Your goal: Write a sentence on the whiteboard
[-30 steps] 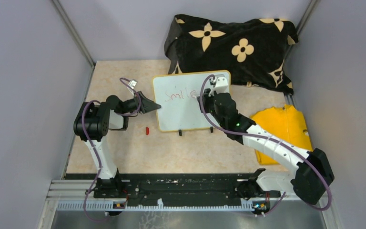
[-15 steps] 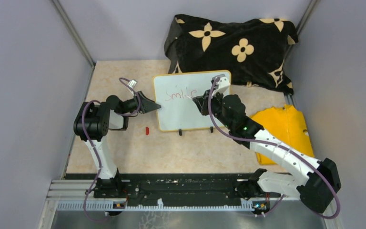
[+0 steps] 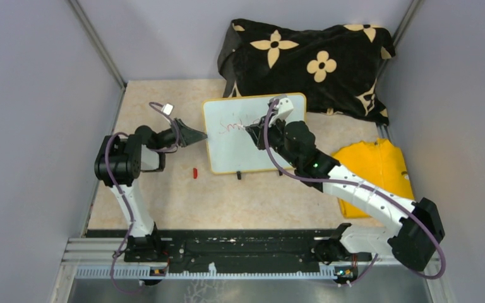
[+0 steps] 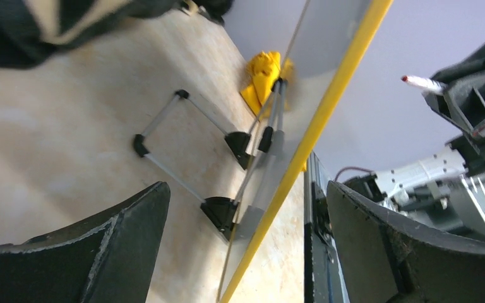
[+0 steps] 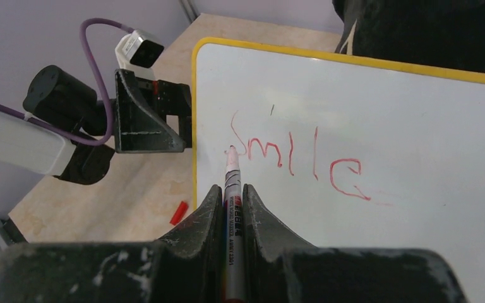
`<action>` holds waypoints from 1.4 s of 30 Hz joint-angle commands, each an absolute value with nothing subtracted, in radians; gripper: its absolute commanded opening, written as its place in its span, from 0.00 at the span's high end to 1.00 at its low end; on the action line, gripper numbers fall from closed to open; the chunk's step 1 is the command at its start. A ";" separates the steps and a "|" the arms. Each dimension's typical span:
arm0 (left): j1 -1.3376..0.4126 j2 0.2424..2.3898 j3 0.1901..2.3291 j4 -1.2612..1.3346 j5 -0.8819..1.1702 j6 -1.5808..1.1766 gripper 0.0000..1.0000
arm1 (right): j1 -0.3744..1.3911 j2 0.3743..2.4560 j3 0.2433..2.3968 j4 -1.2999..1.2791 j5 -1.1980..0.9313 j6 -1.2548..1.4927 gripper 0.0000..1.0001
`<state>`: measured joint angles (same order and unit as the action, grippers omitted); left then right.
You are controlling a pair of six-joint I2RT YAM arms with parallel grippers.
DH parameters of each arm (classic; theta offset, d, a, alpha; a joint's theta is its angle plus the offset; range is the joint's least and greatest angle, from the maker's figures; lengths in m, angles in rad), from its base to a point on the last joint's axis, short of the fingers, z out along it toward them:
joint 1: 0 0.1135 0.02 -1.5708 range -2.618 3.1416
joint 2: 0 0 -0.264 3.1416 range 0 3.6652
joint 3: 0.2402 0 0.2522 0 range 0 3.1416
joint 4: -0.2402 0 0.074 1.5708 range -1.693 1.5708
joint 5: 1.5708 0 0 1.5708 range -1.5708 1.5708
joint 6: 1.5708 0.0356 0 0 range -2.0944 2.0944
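The whiteboard [image 3: 240, 154], white with a yellow frame, stands tilted on its black feet at mid table. Red lettering, the sentence [image 5: 290, 158], reads "Smile" on one line. My right gripper [image 5: 232, 196] is shut on a red-tipped marker [image 5: 232, 183], whose tip is held clear of the board, in front of the lettering. My left gripper [image 3: 200, 134] is open at the board's left edge. In the left wrist view the yellow frame [image 4: 316, 129] passes between its fingers [image 4: 107, 252] without touching either, and the marker tip [image 4: 417, 82] shows at the upper right.
A black flower-patterned cloth [image 3: 306, 57] lies heaped behind the board. A yellow cloth [image 3: 376, 170] lies to the right under my right arm. A small red cap [image 3: 194, 172] rests on the table left of the board. Grey walls close in both sides.
My left gripper has opened and let go of the board's left edge, drawing back slightly. My right gripper moved left with the marker, away from the word's end.
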<state>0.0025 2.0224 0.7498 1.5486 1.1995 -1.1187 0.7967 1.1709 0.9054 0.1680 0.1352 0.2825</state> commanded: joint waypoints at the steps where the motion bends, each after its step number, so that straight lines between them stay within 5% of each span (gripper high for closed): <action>1: 0.096 2.010 0.738 1.793 1.158 -1.179 0.01 | 0.810 1.157 0.973 0.218 0.155 0.264 1.00; 7: 0.138 1.914 0.695 1.710 1.131 -1.172 0.01 | 0.811 1.132 0.974 0.209 0.149 0.269 1.00; 12: 0.182 1.722 0.737 1.062 1.082 -0.902 0.01 | 0.813 1.098 0.959 0.212 0.141 0.277 1.00; 17: 0.194 1.493 0.855 0.354 0.654 -0.595 0.01 | 0.813 1.055 0.940 0.216 0.127 0.277 1.00; 20: 0.193 1.394 0.885 0.194 0.355 -0.641 0.01 | 0.812 1.028 0.928 0.224 0.127 0.276 1.00; 27: 0.172 1.296 0.974 0.008 0.117 -0.618 0.01 | 0.817 0.997 0.911 0.238 0.119 0.282 1.00; 32: 0.177 1.318 0.987 -0.012 0.213 -0.522 0.01 | 0.817 0.969 0.894 0.238 0.137 0.275 1.00; 42: 0.159 1.340 0.860 0.359 0.753 -0.423 0.01 | 0.818 0.999 0.913 0.241 0.147 0.264 1.00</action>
<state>0.1783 1.3281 0.8970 0.1772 0.4892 -0.4866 0.8051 0.9951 0.8902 0.1944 0.1368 0.2798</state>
